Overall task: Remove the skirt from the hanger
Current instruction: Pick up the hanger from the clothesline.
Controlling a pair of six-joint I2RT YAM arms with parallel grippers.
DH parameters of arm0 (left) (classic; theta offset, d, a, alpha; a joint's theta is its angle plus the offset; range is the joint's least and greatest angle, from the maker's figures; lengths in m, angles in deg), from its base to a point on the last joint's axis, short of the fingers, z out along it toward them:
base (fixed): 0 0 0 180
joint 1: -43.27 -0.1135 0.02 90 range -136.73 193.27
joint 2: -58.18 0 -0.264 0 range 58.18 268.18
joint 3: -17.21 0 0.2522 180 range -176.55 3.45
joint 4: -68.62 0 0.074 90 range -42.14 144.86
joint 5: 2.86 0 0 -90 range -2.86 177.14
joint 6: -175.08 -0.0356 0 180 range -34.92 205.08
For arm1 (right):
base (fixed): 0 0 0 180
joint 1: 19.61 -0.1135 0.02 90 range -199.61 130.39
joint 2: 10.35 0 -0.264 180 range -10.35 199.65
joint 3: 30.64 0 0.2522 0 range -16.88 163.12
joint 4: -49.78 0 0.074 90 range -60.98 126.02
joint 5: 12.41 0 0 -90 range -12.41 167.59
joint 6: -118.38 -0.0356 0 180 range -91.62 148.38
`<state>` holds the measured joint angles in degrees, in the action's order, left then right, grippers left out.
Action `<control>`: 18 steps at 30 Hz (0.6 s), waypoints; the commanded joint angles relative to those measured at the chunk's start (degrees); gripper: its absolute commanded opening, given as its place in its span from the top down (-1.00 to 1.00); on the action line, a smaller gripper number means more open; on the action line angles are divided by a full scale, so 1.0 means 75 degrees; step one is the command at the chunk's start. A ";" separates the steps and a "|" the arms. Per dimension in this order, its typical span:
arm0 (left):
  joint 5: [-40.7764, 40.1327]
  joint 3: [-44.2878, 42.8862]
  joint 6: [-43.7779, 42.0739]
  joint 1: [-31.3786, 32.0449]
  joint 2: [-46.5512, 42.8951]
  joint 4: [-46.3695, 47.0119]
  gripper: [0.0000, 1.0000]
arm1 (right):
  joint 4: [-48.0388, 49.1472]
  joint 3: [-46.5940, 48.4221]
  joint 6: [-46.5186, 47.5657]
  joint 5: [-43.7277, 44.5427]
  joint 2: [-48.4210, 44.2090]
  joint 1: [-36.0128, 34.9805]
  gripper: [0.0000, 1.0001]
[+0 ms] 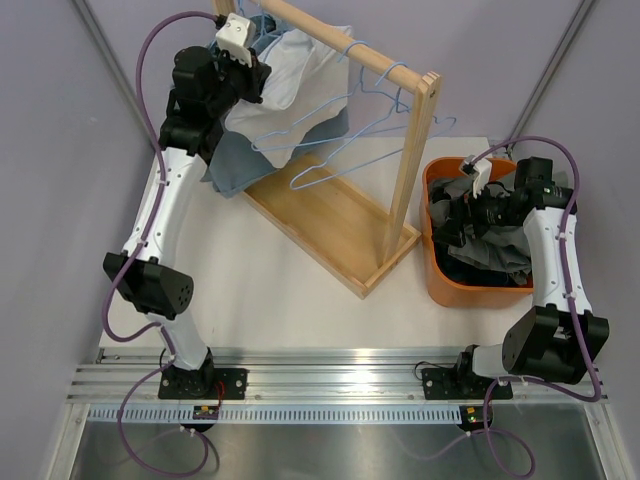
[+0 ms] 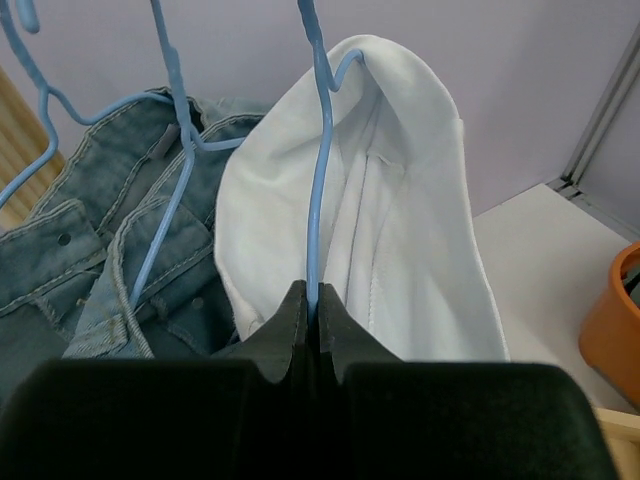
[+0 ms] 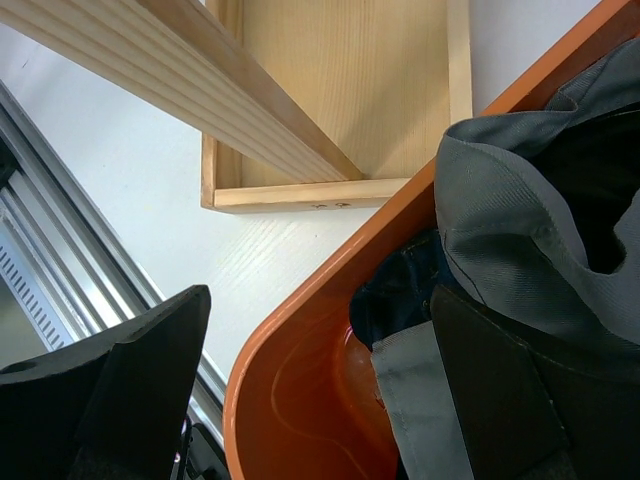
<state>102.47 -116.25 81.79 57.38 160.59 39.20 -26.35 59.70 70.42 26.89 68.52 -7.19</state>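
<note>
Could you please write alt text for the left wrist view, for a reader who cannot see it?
The left gripper is shut on the wire of a blue hanger that carries a white garment. Denim garments hang on other blue hangers at the picture's left, and an orange bin shows at far right.

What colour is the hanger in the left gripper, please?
The hanger is light blue, clearest in the left wrist view.

We count one wooden rack (image 1: 330,215), one orange tub (image 1: 432,270), one white skirt (image 1: 300,75) and perhaps three bare blue hangers (image 1: 395,72), which overlap too much for certainty.
</note>
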 commanded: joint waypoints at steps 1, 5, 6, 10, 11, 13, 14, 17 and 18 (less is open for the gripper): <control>0.0533 -0.0691 0.0392 -0.0029 0.0196 0.1104 1.00 | 0.0183 -0.0085 -0.0121 -0.0272 -0.0344 0.0054 -0.99; 0.0639 -0.1266 0.0813 -0.0006 0.0571 0.0835 1.00 | 0.0206 -0.0190 -0.0156 -0.0307 -0.0403 0.0054 -0.99; 0.0697 -0.1325 0.0848 -0.0006 0.0676 0.0788 1.00 | 0.0206 -0.0191 -0.0180 -0.0353 -0.0403 0.0054 -0.99; 0.0710 -0.1337 0.0872 0.0041 0.0829 0.0705 1.00 | 0.0206 -0.0249 -0.0238 -0.0447 -0.0414 0.0054 -0.99; 0.0710 -0.1349 0.0861 0.0064 0.0864 0.0705 1.00 | 0.0195 -0.0272 -0.0238 -0.0459 -0.0415 0.0043 -0.99; 0.0733 -0.1395 0.0861 0.0087 0.0935 0.0705 1.00 | 0.0183 -0.0319 -0.0227 -0.0471 -0.0438 0.0054 -0.99; 0.0756 -0.1430 0.0826 0.0111 0.0958 0.0705 1.00 | 0.0195 -0.0343 -0.0227 -0.0459 -0.0438 0.0054 -0.99; 0.0838 -0.1442 0.0802 0.0181 0.0994 0.0787 1.00 | 0.0206 -0.0401 -0.0250 -0.0517 -0.0438 0.0054 -0.99; 0.0896 -0.1431 0.0802 0.0205 0.1005 0.0903 1.00 | 0.0206 -0.0413 -0.0273 -0.0541 -0.0438 0.0054 -0.99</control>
<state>106.49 -123.97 87.14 57.84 167.54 40.42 -25.54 56.84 69.02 25.38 66.86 -7.12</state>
